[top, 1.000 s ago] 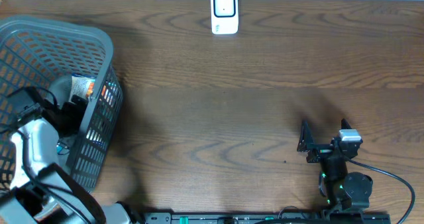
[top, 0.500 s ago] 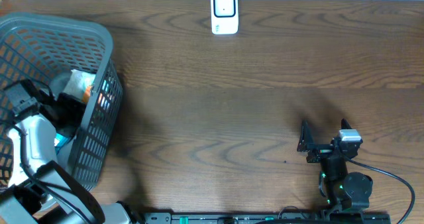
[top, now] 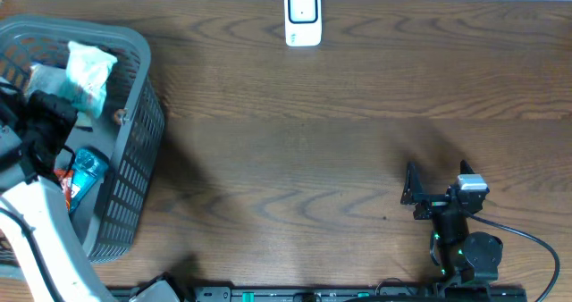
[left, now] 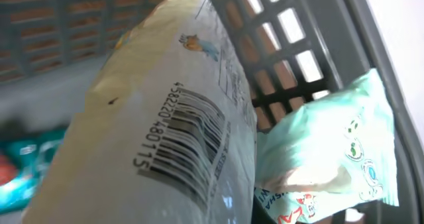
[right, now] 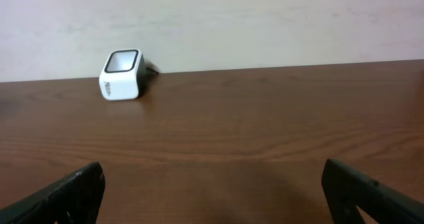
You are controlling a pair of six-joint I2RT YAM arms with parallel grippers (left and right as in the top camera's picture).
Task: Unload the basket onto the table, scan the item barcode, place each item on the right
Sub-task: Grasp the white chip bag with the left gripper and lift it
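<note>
Grey plastic mesh basket [top: 134, 159] sits at the overhead's left edge, left gripper [top: 61, 105] over it clamped on a pale crinkled packet [top: 89, 70], right gripper [top: 413, 190] gaping empty lower right; left wrist: the packet's black barcode [left: 182, 141] fills mid-frame; right wrist: spread fingers [right: 59, 194] face a white box scanner [right: 122, 75].

Left arm [top: 36, 214]: white link slants up from front-left corner of bench [top: 313, 159], black wrist bent over at top. Left hand [top: 61, 113] held high, jaws closed tight, pinching packet [top: 89, 70]. Own fingers out of sight in left wrist view.

Right arm [top: 466, 244]: folded low over its base at front right of bench. Right hand [top: 411, 193] level, well above bench, aimed across it. Jaws spread wide, nothing between them. Dark fingers [right: 63, 196] at both lower corners of right wrist view.
</note>
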